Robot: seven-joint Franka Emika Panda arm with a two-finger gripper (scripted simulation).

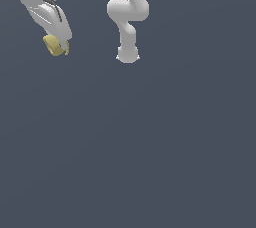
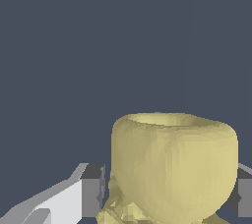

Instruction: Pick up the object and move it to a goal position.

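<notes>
We judge the carry under way: our gripper [image 1: 59, 47], jaws clamped on the pale-yellow object [image 2: 172, 166], must next reach the goal.

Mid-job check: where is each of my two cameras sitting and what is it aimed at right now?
Exterior view: off the arm, facing the white arm and its base; the gripper enters at that view's upper left, closed on the pale-yellow object.
Wrist view: mounted on the wrist, looking along the fingers; the object fills the space between them against plain dark ground.
Shared: the object and the gripper fingers.
</notes>
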